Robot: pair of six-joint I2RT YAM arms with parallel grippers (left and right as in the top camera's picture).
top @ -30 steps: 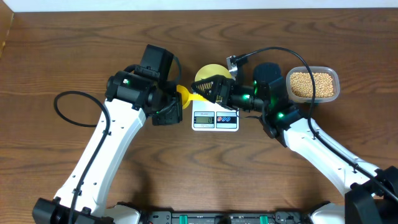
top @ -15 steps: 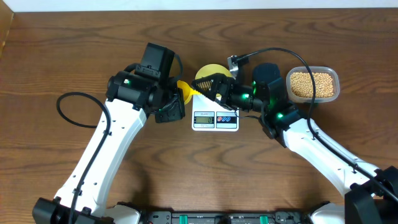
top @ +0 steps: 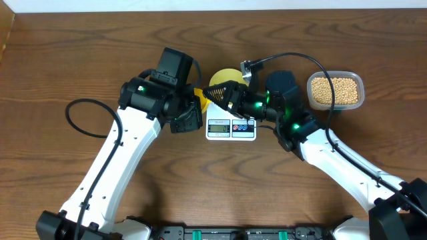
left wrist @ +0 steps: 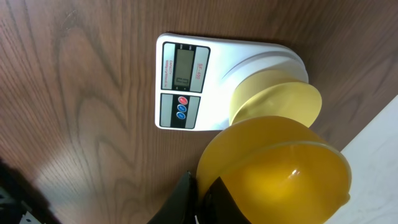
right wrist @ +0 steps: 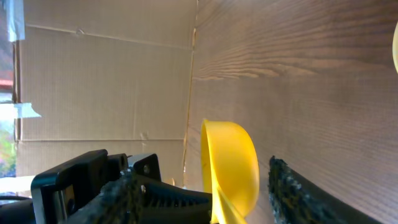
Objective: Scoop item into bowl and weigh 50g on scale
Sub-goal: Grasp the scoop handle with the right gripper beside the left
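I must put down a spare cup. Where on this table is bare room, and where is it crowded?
Bare wood lies in front of the scale, between the left arm and right arm, and at the far left of the table. It is crowded at the back of the scale, where both arms meet over the scoop and bowl, and near the tub.

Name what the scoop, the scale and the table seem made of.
The scoop looks like glossy plastic: light glows through its yellow wall, with a bright highlight. The scale seems moulded white plastic, smooth satin, rounded edges. The table is wood or wood-look laminate: dark grain, soft sheen.
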